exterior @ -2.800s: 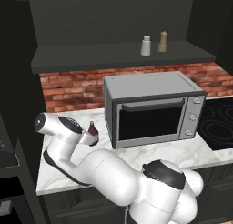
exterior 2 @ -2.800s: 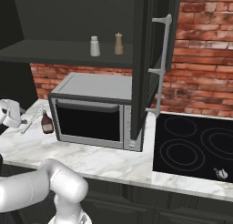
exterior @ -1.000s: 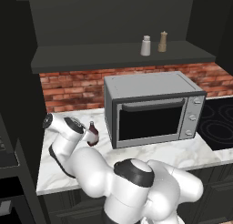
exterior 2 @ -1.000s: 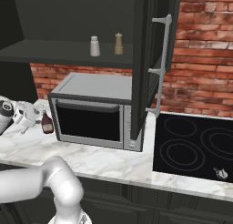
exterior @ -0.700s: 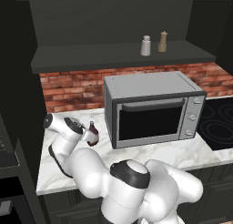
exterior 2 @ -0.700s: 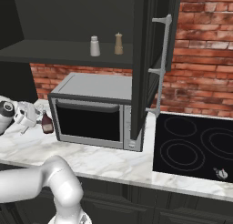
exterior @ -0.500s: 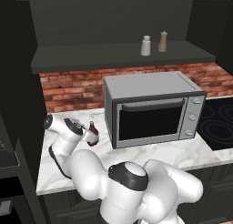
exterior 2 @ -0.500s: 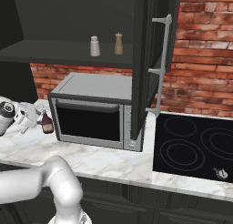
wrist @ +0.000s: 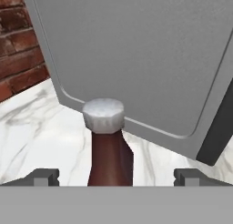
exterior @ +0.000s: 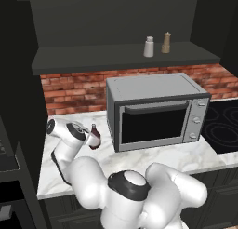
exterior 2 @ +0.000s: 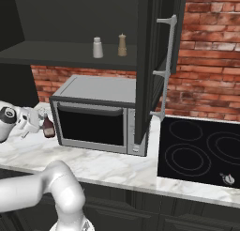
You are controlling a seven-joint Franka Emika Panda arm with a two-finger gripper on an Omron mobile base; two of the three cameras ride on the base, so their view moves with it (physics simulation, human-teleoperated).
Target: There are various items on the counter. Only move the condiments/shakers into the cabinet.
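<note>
Bottle (wrist: 108, 150) unlabelled, white cap, between open gripper (wrist: 116, 176) fingertips.

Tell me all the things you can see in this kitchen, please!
Dark red-brown sauce bottle: one, white cap, on the counter left of the microwave.
Pale grey shaker: one, on the cabinet shelf.
Tan wooden pepper mill: one, beside the shaker.
Silver microwave: one, on the counter.
White marble counter: one.
Black stovetop: one, right of the microwave.
Wire whisk: one, on the stovetop.
Red brick wall: behind.
Dark wall cabinet: one.
Claw: one, open, around the bottle.
</note>
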